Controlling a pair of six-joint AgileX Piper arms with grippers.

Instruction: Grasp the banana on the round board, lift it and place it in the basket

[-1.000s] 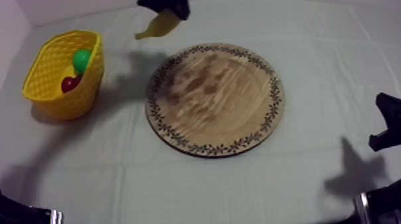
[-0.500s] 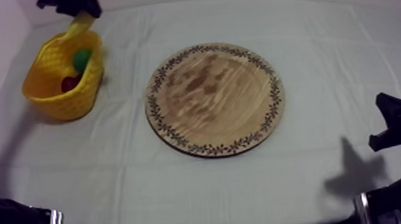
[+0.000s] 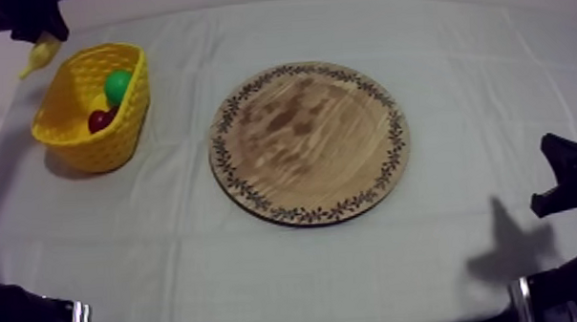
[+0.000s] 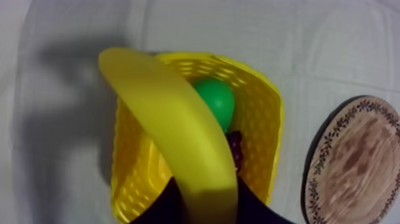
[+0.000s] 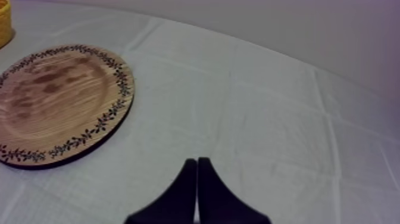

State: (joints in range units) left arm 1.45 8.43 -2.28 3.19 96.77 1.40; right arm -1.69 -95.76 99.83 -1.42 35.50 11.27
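My left gripper (image 3: 34,35) hangs high at the far left, just beyond the yellow basket (image 3: 71,117), shut on the banana (image 3: 39,56). In the left wrist view the banana (image 4: 172,137) juts out from between my fingers, above the basket (image 4: 262,137). A green thing (image 4: 215,99) and a small red fruit (image 4: 234,146) lie inside the basket; they are the green thing (image 3: 116,85) and the red fruit (image 3: 100,120) in the top view. The wooden board (image 3: 308,141) at the table's middle is bare. My right gripper (image 5: 197,173) is shut on nothing, well to the right of the board (image 5: 53,101).
The right arm (image 3: 573,179) rests at the table's right edge. The back wall runs close behind the basket. Grey-white cloth covers the table around the board.
My left gripper has carried the banana leftward from above the board's far side to past the basket's far left corner. The right arm has not moved.
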